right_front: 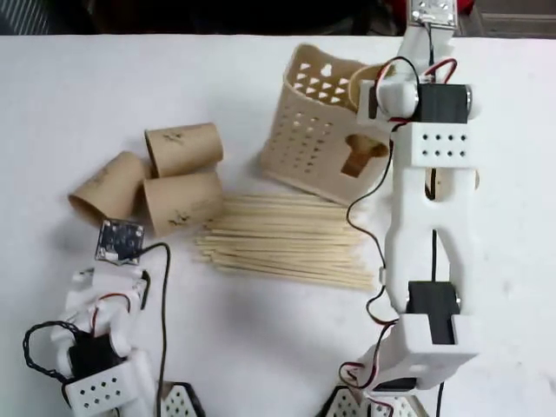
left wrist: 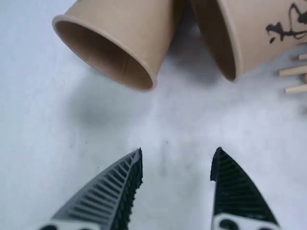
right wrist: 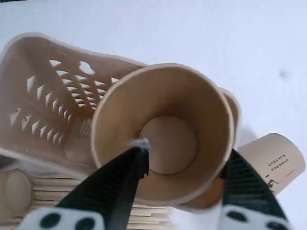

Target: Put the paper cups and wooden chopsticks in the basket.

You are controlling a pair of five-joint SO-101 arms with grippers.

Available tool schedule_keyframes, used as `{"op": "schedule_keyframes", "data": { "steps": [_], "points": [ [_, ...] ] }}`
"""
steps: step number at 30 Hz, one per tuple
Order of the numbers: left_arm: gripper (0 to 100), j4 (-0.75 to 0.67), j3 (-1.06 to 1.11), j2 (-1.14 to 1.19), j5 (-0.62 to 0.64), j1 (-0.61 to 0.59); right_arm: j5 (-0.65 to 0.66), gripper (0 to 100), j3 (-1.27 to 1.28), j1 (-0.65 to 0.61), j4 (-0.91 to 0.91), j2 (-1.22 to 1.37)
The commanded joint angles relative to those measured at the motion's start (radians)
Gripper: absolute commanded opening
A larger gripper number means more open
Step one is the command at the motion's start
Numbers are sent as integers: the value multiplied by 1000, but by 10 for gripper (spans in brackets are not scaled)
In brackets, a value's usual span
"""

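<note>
Three paper cups lie on their sides at the left: one (right_front: 109, 185), one (right_front: 182, 148) and one (right_front: 182, 201). A pile of wooden chopsticks (right_front: 278, 241) lies beside them, in front of the perforated basket (right_front: 313, 139). My left gripper (left wrist: 177, 153) hovers open over bare table, just short of two cup mouths (left wrist: 115, 43) (left wrist: 249, 33). My right gripper (right wrist: 187, 155) is at the basket (right wrist: 43, 96), open. One finger is inside a paper cup (right wrist: 192, 96) and the other is outside its wall. That cup sits inside the basket's rim.
The right arm (right_front: 432, 174) stretches over the table's right side up to the basket's far corner. The left arm (right_front: 104, 347) is folded at the near left edge. White tabletop spreads around the pile and to the far left.
</note>
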Motion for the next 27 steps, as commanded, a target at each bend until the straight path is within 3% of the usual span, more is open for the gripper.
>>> {"op": "schedule_keyframes", "data": {
  "steps": [1, 14, 27],
  "points": [
    [238, -25, -2, -5, 12, 10, 74, 286, -29, 8, 33, -81],
    [238, -25, -2, -5, 12, 10, 149, 285, -23, -22, 99, -145],
    [238, -25, -2, -5, 12, 10, 150, 284, -12, 130, 124, -143]
  ]
}}
